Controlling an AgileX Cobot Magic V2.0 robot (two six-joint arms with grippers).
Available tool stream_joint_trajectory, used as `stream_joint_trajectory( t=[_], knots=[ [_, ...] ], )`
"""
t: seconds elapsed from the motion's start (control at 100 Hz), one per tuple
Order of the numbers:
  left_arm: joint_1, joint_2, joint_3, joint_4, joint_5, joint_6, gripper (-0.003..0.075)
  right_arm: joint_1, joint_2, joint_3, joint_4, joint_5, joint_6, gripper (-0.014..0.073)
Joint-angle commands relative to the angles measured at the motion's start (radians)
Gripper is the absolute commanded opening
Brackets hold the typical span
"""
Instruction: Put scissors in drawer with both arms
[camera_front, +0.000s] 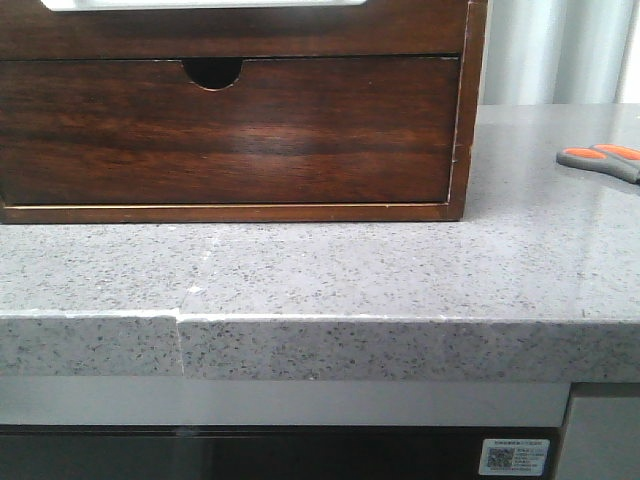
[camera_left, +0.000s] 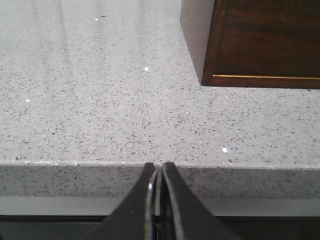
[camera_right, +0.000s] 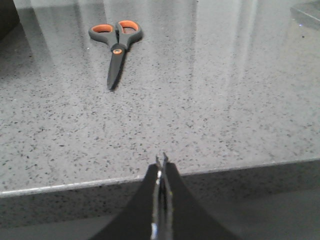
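Beyond the pinched-together right claw, grey orange-handled scissors lie flat.

Front low, close, wrists share countertop

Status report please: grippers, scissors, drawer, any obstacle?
Left gripper shut, empty, short of counter edge. Right gripper same. Scissors closed, flat on counter, untouched. Drawer closed. Path to scissors unobstructed.

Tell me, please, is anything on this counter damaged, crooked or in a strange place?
One thing: the stone countertop has a thin crack or seam through its front edge, left of centre. The scissors lie flat and closed. The wooden chest sits square.
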Motion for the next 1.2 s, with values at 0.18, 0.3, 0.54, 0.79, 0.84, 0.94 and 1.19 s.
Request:
stream_joint_trajectory(
  t=[0.18, 0.3, 0.54, 0.79, 0.84, 0.94, 1.19],
  knots=[
    [0.001, -0.031, 0.023, 0.004, -0.133, -0.012, -0.0018, -0.004, -0.021, 0.012, 0.019, -0.113, -0.007, -0.0071],
    [0.001, -0.031, 0.023, 0.004, -0.155, -0.012, -0.0019, -0.004, -0.021, 0.012, 0.019, -0.123, -0.007, -0.0071],
    [0.001, -0.031, 0.023, 0.004, -0.169, -0.012, -0.0018, -0.004, -0.021, 0.012, 0.019, -0.182, -0.007, -0.0071],
    [0.001, -0.031, 0.023, 0.004, -0.176, -0.012, -0.0019, -0.004, -0.021, 0.012, 0.019, -0.223, -0.007, -0.0071],
    [0.001, -0.031, 0.023, 0.004, -0.176, -0.012, -0.0019, -0.004, -0.021, 0.012, 0.019, -0.228, -0.007, -0.0071],
    [0.001, -0.031, 0.023, 0.004, -0.176, -0.012, -0.0019, -0.004, -0.021, 0.012, 0.019, -0.238, -0.007, -0.0071],
    [0.001, -0.031, 0.023, 0.001, -0.211, -0.012, -0.0019, -0.004, -0.021, 0.012, 0.019, -0.335, -0.007, -0.0071]
  ],
)
